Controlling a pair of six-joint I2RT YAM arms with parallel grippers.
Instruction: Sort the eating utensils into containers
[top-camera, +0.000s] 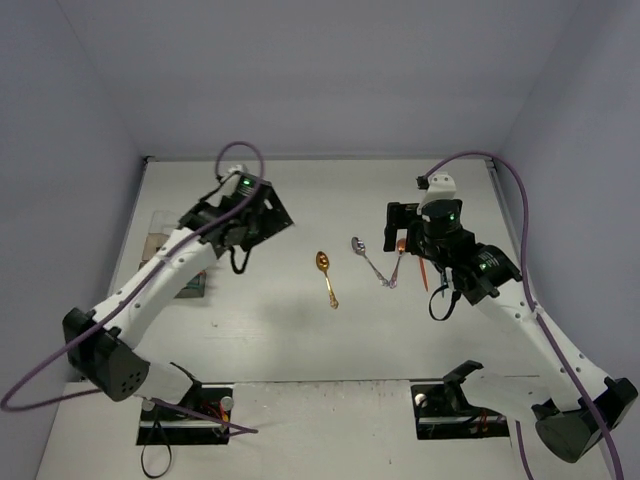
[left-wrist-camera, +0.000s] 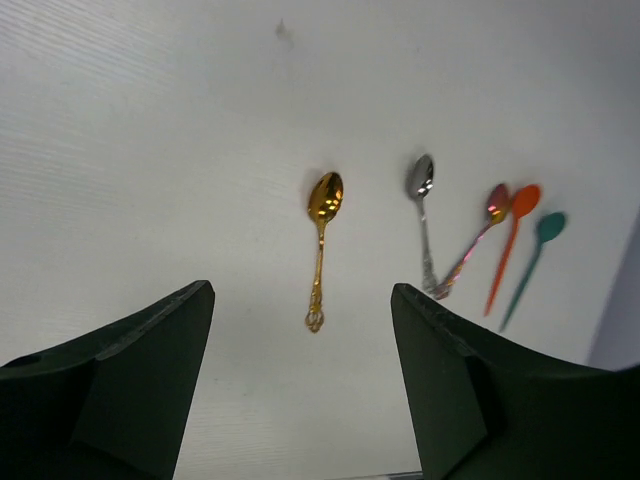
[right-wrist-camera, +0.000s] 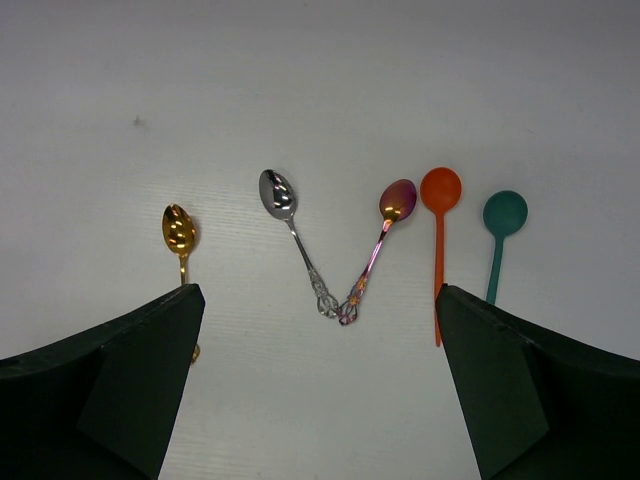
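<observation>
**Left gripper (left-wrist-camera: 301, 297) and right gripper (right-wrist-camera: 320, 295): both spread, both empty, five spoons on the table**

Item 1. Left gripper: jaws wide apart, nothing between them. It hangs above the table (top-camera: 280, 330), near the container and angled toward the gold spoon (left-wrist-camera: 320, 240). That spoon is the nearest one to it, so it is probably the next pick.

Item 2. Right gripper: jaws fully apart and empty. It is raised over the silver spoon (right-wrist-camera: 293, 235) and the iridescent pink spoon (right-wrist-camera: 378, 245), whose handle ends touch in a V. The wide spread suits a descent onto one handle, though the touching ends risk dragging both.

Item 3. Orange spoon (right-wrist-camera: 438, 250) and teal spoon (right-wrist-camera: 497, 235): side by side, apart, bowls pointing away from the arms. They lie flat, so they need a low pinch.

Item 4. Container (top-camera: 158, 242): clear box at the table's left edge, partly under the left arm, well apart from the spoons. Its contents cannot be made out.
</observation>
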